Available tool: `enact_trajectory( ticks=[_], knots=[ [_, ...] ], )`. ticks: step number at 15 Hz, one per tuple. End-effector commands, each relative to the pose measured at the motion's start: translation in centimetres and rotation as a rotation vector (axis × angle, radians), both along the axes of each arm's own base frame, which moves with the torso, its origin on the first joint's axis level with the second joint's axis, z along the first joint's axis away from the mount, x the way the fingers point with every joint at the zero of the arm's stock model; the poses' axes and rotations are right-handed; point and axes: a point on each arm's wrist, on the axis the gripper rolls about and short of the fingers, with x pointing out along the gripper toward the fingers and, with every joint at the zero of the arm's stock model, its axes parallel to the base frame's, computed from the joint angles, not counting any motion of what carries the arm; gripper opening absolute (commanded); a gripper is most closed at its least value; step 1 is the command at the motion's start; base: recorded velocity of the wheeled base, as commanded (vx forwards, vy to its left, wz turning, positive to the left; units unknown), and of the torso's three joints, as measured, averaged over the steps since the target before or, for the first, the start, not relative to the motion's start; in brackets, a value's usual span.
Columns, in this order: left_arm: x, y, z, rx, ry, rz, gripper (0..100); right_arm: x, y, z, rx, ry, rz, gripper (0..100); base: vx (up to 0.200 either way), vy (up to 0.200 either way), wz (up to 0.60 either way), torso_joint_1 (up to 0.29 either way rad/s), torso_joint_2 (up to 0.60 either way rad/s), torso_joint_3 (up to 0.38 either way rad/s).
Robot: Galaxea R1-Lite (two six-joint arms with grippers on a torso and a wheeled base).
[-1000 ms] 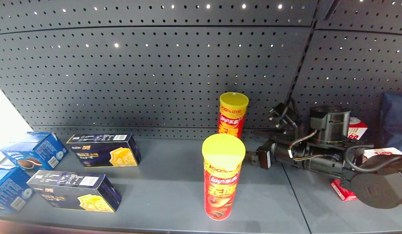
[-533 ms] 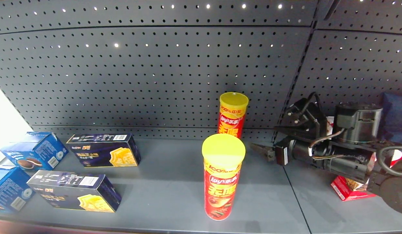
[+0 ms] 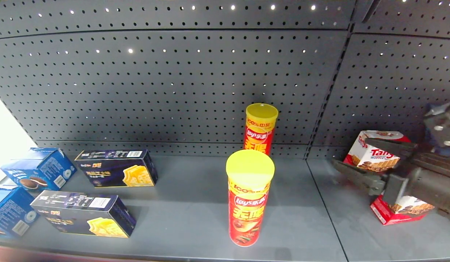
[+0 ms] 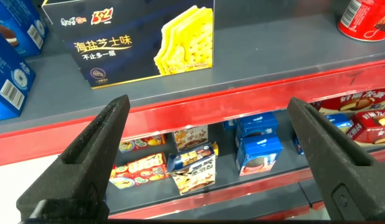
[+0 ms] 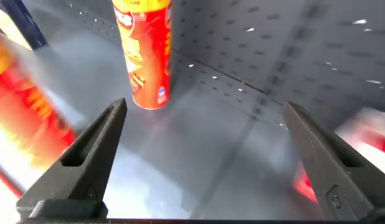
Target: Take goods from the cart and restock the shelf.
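Two red chip cans with yellow lids stand upright on the grey shelf (image 3: 181, 218): one near the front (image 3: 249, 198) and one against the pegboard (image 3: 260, 128). My right gripper (image 3: 350, 152) hovers open and empty to the right of both cans, beside a red-and-white wafer box (image 3: 374, 153). In the right wrist view the right gripper (image 5: 205, 106) faces the back can (image 5: 146, 53), well short of it. My left gripper (image 4: 209, 104) hangs open and empty before the shelf's red front edge (image 4: 255, 84), below a dark cracker box (image 4: 142, 40).
Two dark cracker boxes (image 3: 117, 168) (image 3: 85, 214) and blue cookie boxes (image 3: 39, 169) lie at the shelf's left. A second wafer box (image 3: 396, 211) lies under my right arm. A shelf below (image 4: 199, 186) holds several small boxes. Bare shelf lies between the crackers and the cans.
My right arm has drawn back to the right, away from the two cans, uncovering the wafer box behind it. The cans and boxes have not moved.
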Motion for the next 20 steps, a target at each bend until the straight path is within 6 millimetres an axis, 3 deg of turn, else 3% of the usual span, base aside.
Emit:
enact_trajectory(
  ticks=[1,3,4,5,6,8,10,12,20],
  knots=[
    [0.0,0.0,0.0,0.000,0.001,0.000,100,-6.7,-4.1,0.1,0.046,-0.105,-0.073,100,0.000,0.000,0.00,0.000,0.00,0.000],
    [0.0,0.0,0.0,0.000,0.001,0.000,100,-10.5,-6.2,-1.1,0.047,-0.128,-0.167,100,0.000,0.000,0.00,0.000,0.00,0.000],
    [0.0,0.0,0.0,0.000,0.001,0.000,100,-13.1,-7.2,-2.8,0.049,-0.135,-0.229,100,0.000,0.000,0.00,0.000,0.00,0.000],
    [0.0,0.0,0.0,0.000,0.001,0.001,100,-14.4,-7.6,-3.8,0.059,-0.143,-0.272,100,0.000,0.000,0.00,0.000,0.00,0.000],
    [0.0,0.0,0.0,0.000,0.001,0.001,100,-14.4,-7.6,-3.8,0.059,-0.143,-0.272,100,0.000,0.000,0.00,0.000,0.00,0.000],
    [0.0,0.0,0.0,0.000,0.001,0.000,100,-16.6,-8.1,-7.4,0.114,-0.135,-0.433,100,0.000,0.000,0.00,0.000,0.00,0.000],
    [0.0,0.0,0.0,0.000,0.001,0.000,100,-17.2,-8.3,-11.4,0.121,-0.109,-0.538,100,0.000,0.000,0.00,0.000,0.00,0.000],
    [0.0,0.0,0.0,0.000,0.001,0.000,100,-17.5,-8.4,-13.7,0.170,-0.012,-0.593,100,0.000,0.000,0.00,0.000,0.00,0.000],
    [0.0,0.0,0.0,0.000,0.001,0.000,100,-18.2,-8.0,-14.6,0.163,-0.016,-0.523,100,0.000,0.000,0.00,0.000,0.00,0.000]
  ],
)
